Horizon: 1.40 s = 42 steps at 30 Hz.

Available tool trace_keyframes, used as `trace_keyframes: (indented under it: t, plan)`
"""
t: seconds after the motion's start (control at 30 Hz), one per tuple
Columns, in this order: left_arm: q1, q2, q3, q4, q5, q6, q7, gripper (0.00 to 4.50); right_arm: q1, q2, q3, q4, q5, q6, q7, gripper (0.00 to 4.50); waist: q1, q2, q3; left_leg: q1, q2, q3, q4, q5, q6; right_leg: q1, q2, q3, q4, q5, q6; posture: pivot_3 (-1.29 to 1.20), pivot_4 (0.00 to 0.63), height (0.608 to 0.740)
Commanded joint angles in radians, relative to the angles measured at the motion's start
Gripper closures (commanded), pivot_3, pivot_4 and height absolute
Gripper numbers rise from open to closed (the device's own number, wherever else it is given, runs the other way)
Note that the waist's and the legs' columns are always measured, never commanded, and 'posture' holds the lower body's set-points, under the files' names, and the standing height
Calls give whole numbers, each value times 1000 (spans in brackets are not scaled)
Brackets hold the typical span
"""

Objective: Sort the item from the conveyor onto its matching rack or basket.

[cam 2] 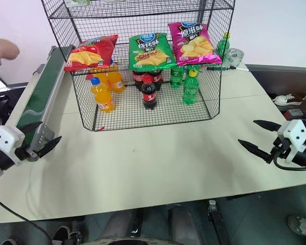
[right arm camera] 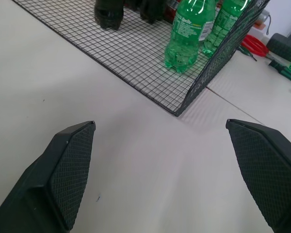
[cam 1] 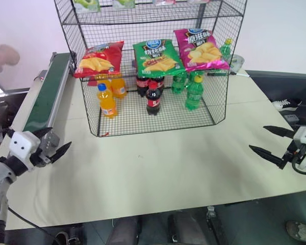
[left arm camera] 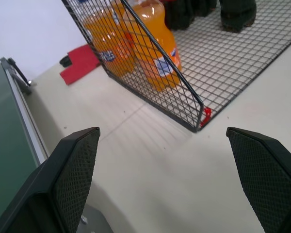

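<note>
The shiny red crisp bag (cam 1: 99, 58) lies lengthwise across the black wire rack's (cam 1: 92, 109) shelf edge (logo end rightward); both grippers (cam 1: 55, 144) (cam 1: 271, 142) spread, empty.

Rack (cam 1: 222, 61) top tiers cut off by frame edge; person's hand (cam 1: 2, 57) blurred, partly cropped

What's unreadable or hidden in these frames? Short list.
- Top tier of the rack: its bags are cut off by the top edge in both eye views.
- Person's hand: blurred, cut off at the left edge.
- Cola bottles at the back: labels hidden by the green bag.
</note>
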State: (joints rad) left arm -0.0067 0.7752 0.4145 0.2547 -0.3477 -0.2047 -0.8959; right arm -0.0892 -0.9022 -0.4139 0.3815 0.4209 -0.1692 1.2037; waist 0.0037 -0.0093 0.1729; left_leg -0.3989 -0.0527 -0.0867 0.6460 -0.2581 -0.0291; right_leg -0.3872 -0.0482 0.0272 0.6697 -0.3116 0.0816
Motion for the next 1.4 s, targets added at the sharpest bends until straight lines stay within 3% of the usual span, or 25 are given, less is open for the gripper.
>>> trace_keyframes:
  t: [0.03, 0.23, 0.57, 1.4]
  plan:
    - [-21, 20, 31, 6, -5, -30, 1, 129, -23, -20, -18, -6, 5, -12, 3, 0, -1, 0, 0, 0, 0, 0, 0, 0, 0, 0, 0, 0, 0, 0, 0, 0, 150, 740]
    - [7, 26, 22, -15, 12, -79, -23, 129, -23, -5, 0, -27, 1, -4, 2, 0, -1, 0, 0, 0, 0, 0, 0, 0, 0, 0, 0, 0, 0, 0, 0, 0, 150, 740]
    - [-16, 48, 60, 2, -84, 37, -80, 129, -48, 5, 23, -30, 2, 5, -4, 0, -1, 0, 0, 0, 0, 0, 0, 0, 0, 0, 0, 0, 0, 0, 0, 0, 150, 740]
    - [29, 2, 43, -49, -59, 10, -56, 129, -34, 19, 21, -51, 5, 6, -24, 0, 0, 0, 0, 0, 0, 0, 0, 0, 0, 0, 0, 0, 0, 0, 0, 0, 150, 740]
